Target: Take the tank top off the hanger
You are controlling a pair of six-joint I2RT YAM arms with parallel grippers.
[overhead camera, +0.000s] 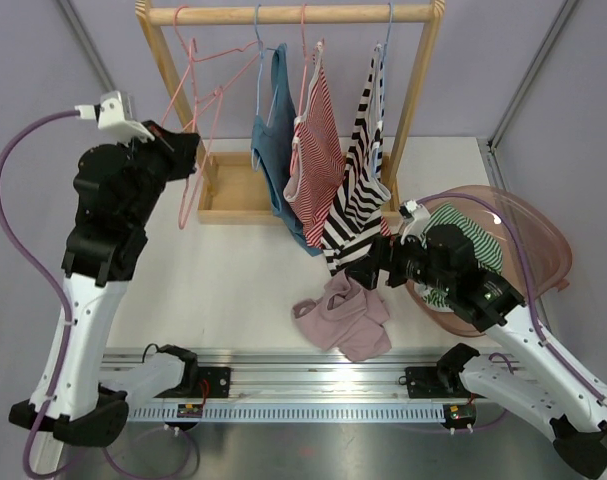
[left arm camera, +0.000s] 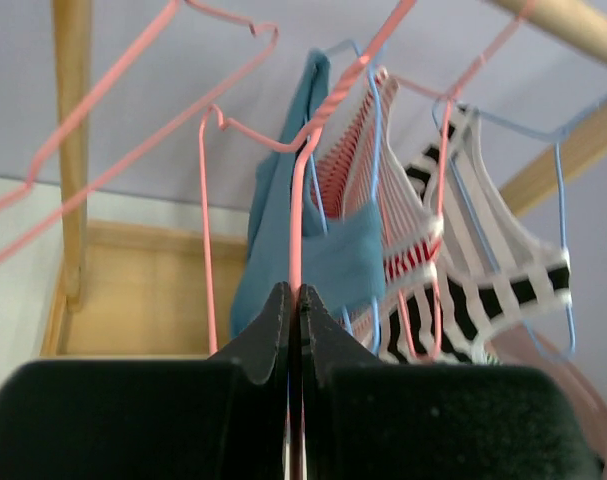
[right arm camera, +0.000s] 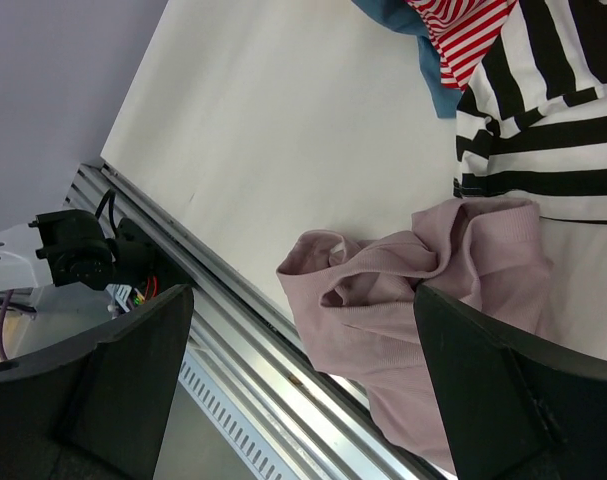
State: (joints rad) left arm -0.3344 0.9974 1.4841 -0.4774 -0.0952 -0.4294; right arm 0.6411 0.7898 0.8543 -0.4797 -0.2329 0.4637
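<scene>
At the near edge of the surface (overhead camera: 233,290), just past the metal rail (overhead camera: 313,375) where two robot arms are bolted, a pink tank top (overhead camera: 343,320) lies crumpled and free of any hanger, one edge close to the rail. The right claw (overhead camera: 371,268) is poised just above the garment's far side, its fingers (right arm camera: 133,380) spread wide and grasping nothing (the wrist camera looks at a slant between them onto the rumpled pink cloth). Just beyond and to the right, behind that arm, a translucent pink basket (overhead camera: 543,240) holds a green-striped garment (overhead camera: 473,240). Farther back on the left, the raised left claw (overhead camera: 186,140) is clenched on the thin wire of a bare pink hanger (overhead camera: 198,110), the wire pinched between its closed fingertips in the wrist view, with the hanger's lower part dangling below the grip over the surface. At the rear stands a wooden rack (overhead camera: 283,14), its base a shallow wooden tray (overhead camera: 233,190). From its top bar, on wire hangers, hang three more tops side by side: a blue top (overhead camera: 273,140), a red-striped top (overhead camera: 318,150) and a black-and-white striped top (overhead camera: 358,180), the last reaching down close to the right claw and the pink tank top. A plain pale lilac wall (overhead camera: 63,80) closes the scene behind.
</scene>
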